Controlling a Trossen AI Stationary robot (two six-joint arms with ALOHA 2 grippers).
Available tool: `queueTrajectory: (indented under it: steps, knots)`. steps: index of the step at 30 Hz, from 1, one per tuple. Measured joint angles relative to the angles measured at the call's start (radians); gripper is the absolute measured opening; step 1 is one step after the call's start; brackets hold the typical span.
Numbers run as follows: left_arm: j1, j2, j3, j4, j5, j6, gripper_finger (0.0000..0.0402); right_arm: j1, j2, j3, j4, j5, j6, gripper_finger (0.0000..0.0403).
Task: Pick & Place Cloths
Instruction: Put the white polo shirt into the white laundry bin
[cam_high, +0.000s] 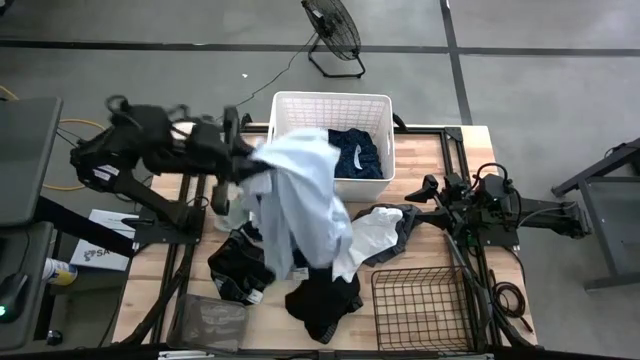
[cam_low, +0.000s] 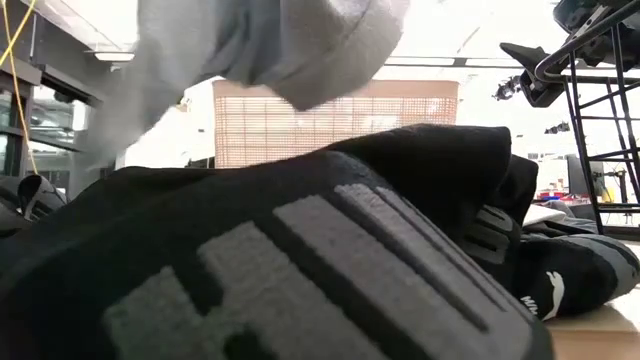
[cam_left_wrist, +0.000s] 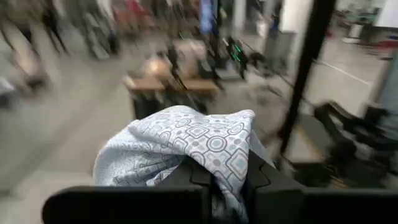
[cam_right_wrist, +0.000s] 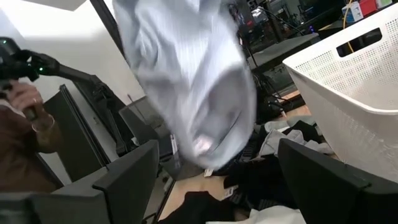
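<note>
The left gripper is clamped on a light blue cloth and holds it lifted above the table, just left of the white basket; the fabric hangs in a long drape over the pile below. In the left wrist view the patterned blue cloth bunches between the dark fingers, which are pinched narrow on it. This looks like the carry step: a garment is picked and not yet placed. Judging by the navy cloth already lying in the white basket, that basket is probably the goal, so the next move would call for swinging the load right and far, over the rim, high enough that the trailing hem clears the wall, then letting go. The drape may snag the rim or drag the cloths beneath. The right gripper waits at the right side of the table, jaws spread wide and holding nothing; its wrist view shows the hanging blue cloth ahead and the white basket to one side. By count: one blue cloth in the air, one navy cloth in the basket, one white cloth lying on a dark grey one near the right gripper, one black cloth at the near edge, and a dark bundle left of it whose make-up I cannot tell. There are two baskets: the white one far, and a black wire basket near right, which appears empty. A person's hand shows beyond the table.
</note>
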Motion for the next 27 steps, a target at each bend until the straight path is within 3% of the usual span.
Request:
queueTrajectory:
  steps: [8, 14, 19, 27]
  knots:
    - [0.001, 0.051, 0.107, 0.329, -0.116, 0.428, 0.0014, 0.000, 0.000, 0.000, 0.000, 0.000, 0.000, 0.0320]
    - [0.066, 0.112, 0.115, 0.620, -0.116, 0.711, 0.0014, 0.000, 0.000, 0.000, -0.015, 0.000, 0.000, 0.0320]
    - [0.216, 0.174, 0.116, 0.735, -0.066, 0.712, 0.0014, 0.000, 0.000, 0.000, -0.034, 0.000, 0.000, 0.0320]
    - [0.437, 0.278, 0.115, 0.817, 0.043, 0.559, 0.0014, 0.000, 0.000, 0.000, -0.042, 0.000, 0.000, 0.0320]
